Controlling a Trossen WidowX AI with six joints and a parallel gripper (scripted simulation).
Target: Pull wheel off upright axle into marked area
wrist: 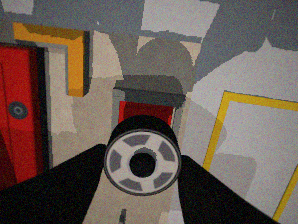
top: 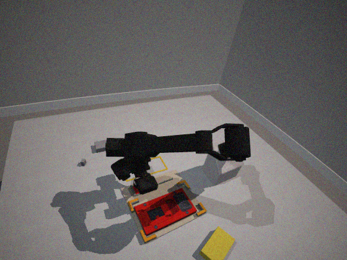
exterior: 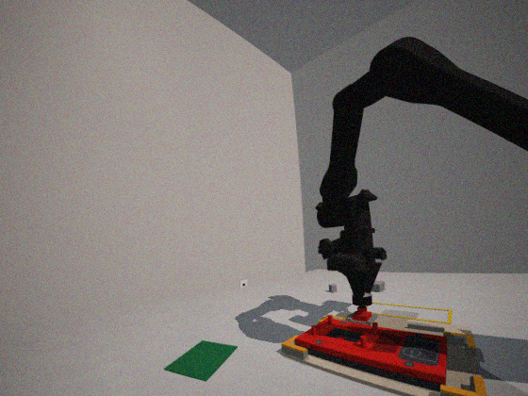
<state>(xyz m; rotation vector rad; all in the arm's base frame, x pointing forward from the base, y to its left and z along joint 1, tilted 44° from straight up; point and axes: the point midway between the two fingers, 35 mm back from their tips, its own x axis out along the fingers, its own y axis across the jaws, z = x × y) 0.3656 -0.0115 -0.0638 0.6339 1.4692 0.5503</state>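
The wheel (wrist: pixel 117 167) (exterior: pixel 358 300), with a pale spoked face and a black tyre, is upright side up between the fingertips. My gripper (wrist: pixel 142 157) (exterior: pixel 362 297) is shut on it from both sides, just above the red axle base (wrist: pixel 131 109) (exterior: pixel 362 315) (top: pixel 136 190). The wheel's centre hole looks black; I cannot tell whether the axle tip is still inside it. The arm hides the wheel in the top view. The marked area is a yellow outline (wrist: pixel 215 132) (exterior: pixel 412 306) (top: pixel 163 163) on the table, right of the wheel in the wrist view.
A red panel (top: pixel 149 227) (exterior: pixel 325 345) (wrist: pixel 17 132) with orange corner brackets (wrist: pixel 76 65) lies beside the axle. A yellow block (top: pixel 217 244), a green patch (exterior: pixel 202 360), a small grey cube (top: pixel 83 162) (exterior: pixel 333 288) and a grey block (top: pixel 100 146) (exterior: pixel 379 286) are further off.
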